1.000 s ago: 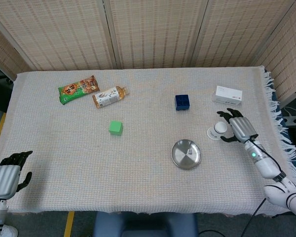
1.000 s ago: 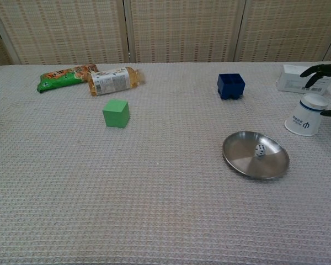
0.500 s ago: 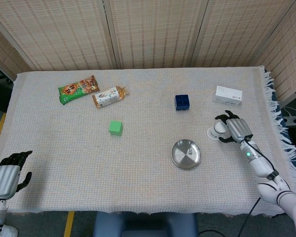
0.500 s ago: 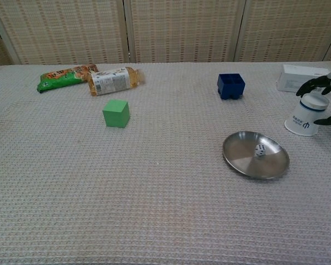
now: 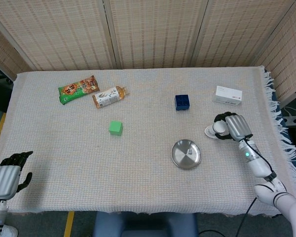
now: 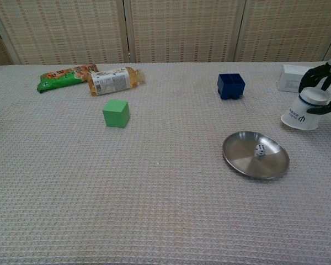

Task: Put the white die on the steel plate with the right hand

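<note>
The small white die (image 6: 260, 150) lies inside the round steel plate (image 6: 243, 160), slightly right of its middle. In the head view the die (image 5: 189, 152) shows as a pale speck on the plate (image 5: 180, 157). My right hand (image 5: 235, 127) is to the right of the plate and grips an upside-down white paper cup (image 6: 304, 110), which is tilted. In the chest view the right hand's dark fingers (image 6: 314, 74) wrap around the cup's top. My left hand (image 5: 7, 174) hangs over the table's front left corner and holds nothing.
A blue box (image 6: 231, 85) stands behind the plate, and a white carton (image 5: 227, 95) lies at the far right. A green cube (image 5: 116, 128), a lying bottle (image 5: 110, 96) and a snack packet (image 5: 78, 89) are on the left half. The fringed cloth edge (image 5: 278, 123) runs right of my hand.
The right hand closed its fingers around the paper cup, then tipped it and shifted it slightly left. The die, the plate and the left hand stayed put.
</note>
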